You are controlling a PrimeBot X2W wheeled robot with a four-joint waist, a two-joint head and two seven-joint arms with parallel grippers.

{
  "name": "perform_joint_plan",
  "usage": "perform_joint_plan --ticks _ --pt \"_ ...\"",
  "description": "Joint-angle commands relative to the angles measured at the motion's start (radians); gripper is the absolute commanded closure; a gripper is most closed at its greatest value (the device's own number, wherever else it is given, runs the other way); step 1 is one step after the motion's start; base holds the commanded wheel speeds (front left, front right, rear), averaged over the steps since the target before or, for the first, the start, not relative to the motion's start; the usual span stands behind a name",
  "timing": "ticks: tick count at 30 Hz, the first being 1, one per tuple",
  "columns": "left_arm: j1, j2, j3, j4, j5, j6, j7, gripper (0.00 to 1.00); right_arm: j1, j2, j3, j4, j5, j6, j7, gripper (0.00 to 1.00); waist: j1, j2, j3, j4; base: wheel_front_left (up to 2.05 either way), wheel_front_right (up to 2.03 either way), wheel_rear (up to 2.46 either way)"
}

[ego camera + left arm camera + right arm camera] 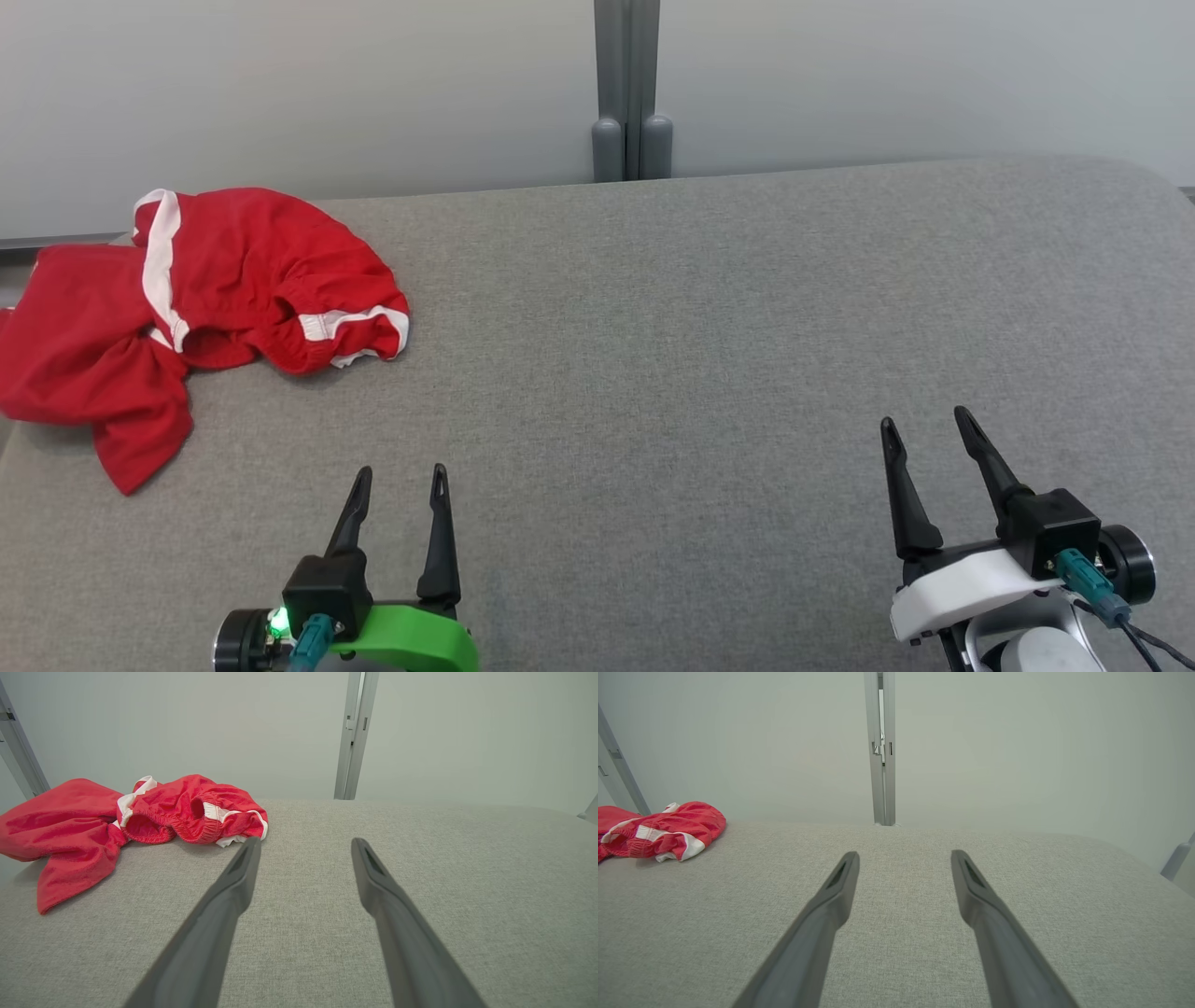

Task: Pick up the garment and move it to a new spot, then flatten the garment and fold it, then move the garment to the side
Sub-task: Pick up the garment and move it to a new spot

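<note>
The garment [187, 308] is a crumpled pair of red shorts with white stripes, lying at the far left of the grey padded surface [700, 355], partly over its left edge. The left wrist view has the garment [117, 821] ahead and to the left; the right wrist view has the garment [658, 830] far left. My left gripper [400, 476] stands open near the front edge, below and right of the shorts, apart from them, nothing between its fingers. My right gripper [926, 420] is open at the lower right, far from the garment. In each wrist view the left gripper [303, 844] and right gripper [903, 856] hover empty over bare fabric.
A pale wall rises behind the surface, with a grey vertical post [627, 89] at its back middle. The surface's far right corner is rounded [1139, 187]. Bare grey fabric spans the middle and right.
</note>
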Motion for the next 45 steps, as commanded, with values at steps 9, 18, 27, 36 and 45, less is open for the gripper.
perform_joint_plan --ticks 9,18,27,36,45 --pt "-0.017 0.006 -0.005 0.004 0.012 -0.006 -0.001 0.0 0.021 -0.003 -0.03 -0.01 0.004 0.0 -0.004 0.0 0.0 -0.0001 -0.006 0.139 0.0 0.0 0.0" --pt "-0.015 0.006 0.014 -0.005 0.02 -0.014 -0.001 0.0 0.01 -0.003 -0.01 -0.014 0.021 0.0 -0.003 0.0 0.0 -0.0001 -0.007 0.324 0.0 0.0 0.0" --pt "0.0 0.006 0.032 -0.013 0.022 -0.021 -0.001 0.0 0.003 -0.004 0.004 -0.009 0.017 0.0 -0.004 0.0 0.0 -0.0001 -0.006 0.455 0.0 0.0 0.0" --pt "0.009 0.005 0.036 -0.022 0.022 -0.02 -0.001 0.0 -0.007 -0.004 0.016 -0.004 0.013 0.0 -0.004 0.0 0.0 -0.0001 -0.001 0.476 0.0 0.0 0.0" --pt "-0.065 0.023 0.095 -0.057 0.022 -0.06 -0.001 0.0 -0.015 -0.004 0.004 -0.024 -0.001 0.0 -0.004 0.0 0.0 -0.0001 0.025 0.441 0.0 0.0 0.0"
